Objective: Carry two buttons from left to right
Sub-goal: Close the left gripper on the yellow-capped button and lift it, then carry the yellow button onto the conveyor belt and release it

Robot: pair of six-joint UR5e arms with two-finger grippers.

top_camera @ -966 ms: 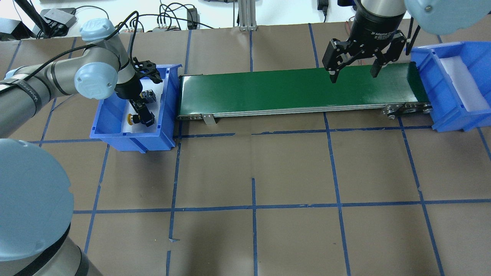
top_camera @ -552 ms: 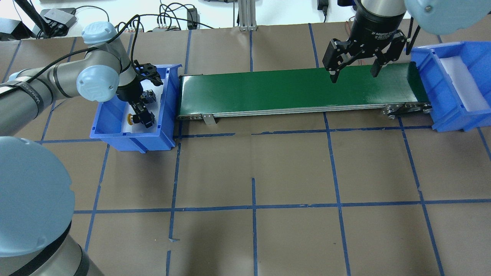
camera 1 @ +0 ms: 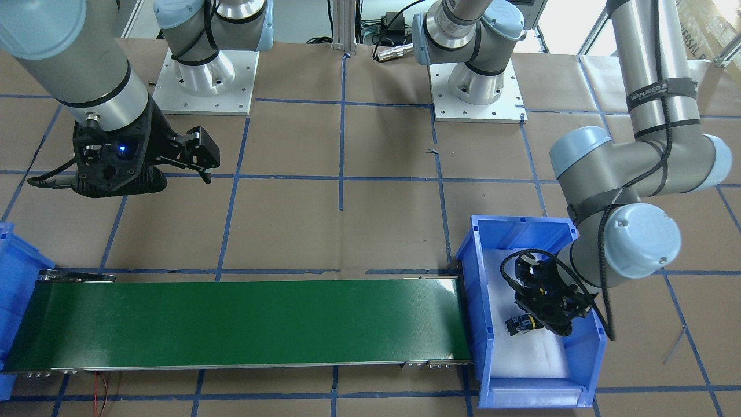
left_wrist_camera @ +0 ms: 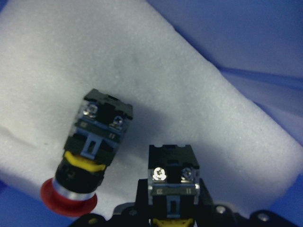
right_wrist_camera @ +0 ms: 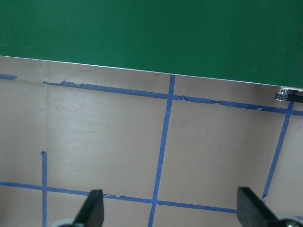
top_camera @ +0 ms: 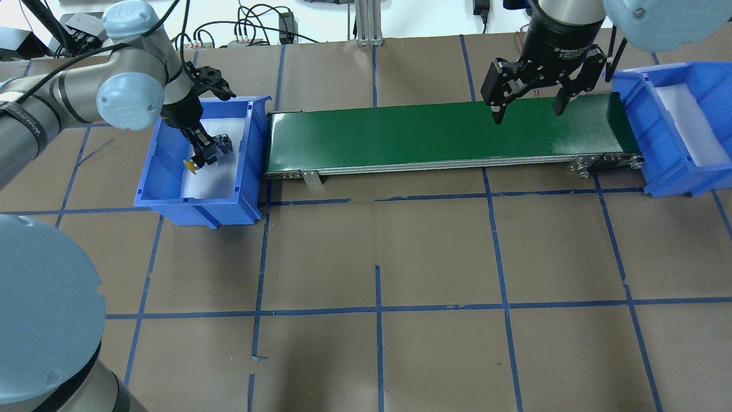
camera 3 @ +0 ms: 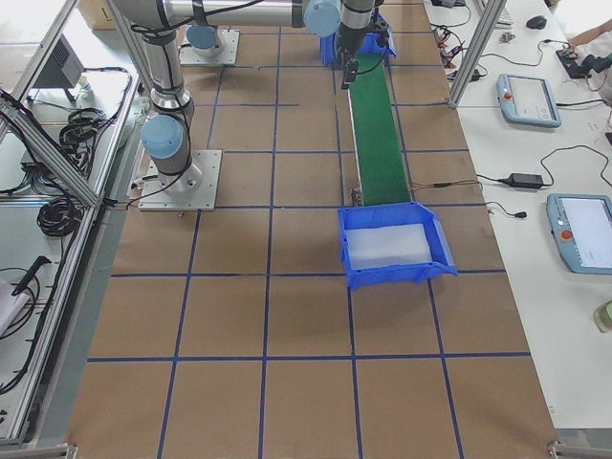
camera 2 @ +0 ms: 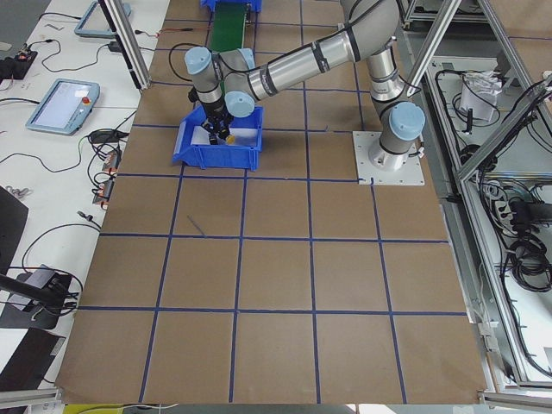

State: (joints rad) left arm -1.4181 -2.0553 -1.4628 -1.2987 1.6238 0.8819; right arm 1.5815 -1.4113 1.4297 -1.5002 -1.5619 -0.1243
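Fingers of left arm (top_camera: 193, 137) clamp yellow button (left_wrist_camera: 173, 177) — red button (left_wrist_camera: 92, 151) just beside — right fingers (top_camera: 497, 111) apart.

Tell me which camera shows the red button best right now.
The left wrist view: the red button lies on white foam, cap, yellow ring and terminal screws clear, beside the yellow button in the left hand. Overhead and front-facing show only a small dark body; side views are too far.

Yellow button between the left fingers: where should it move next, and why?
Probably raise it over the bin wall toward the belt. The left fingers clamp the yellow button inside the bin; the belt alongside runs to the open right fingers.
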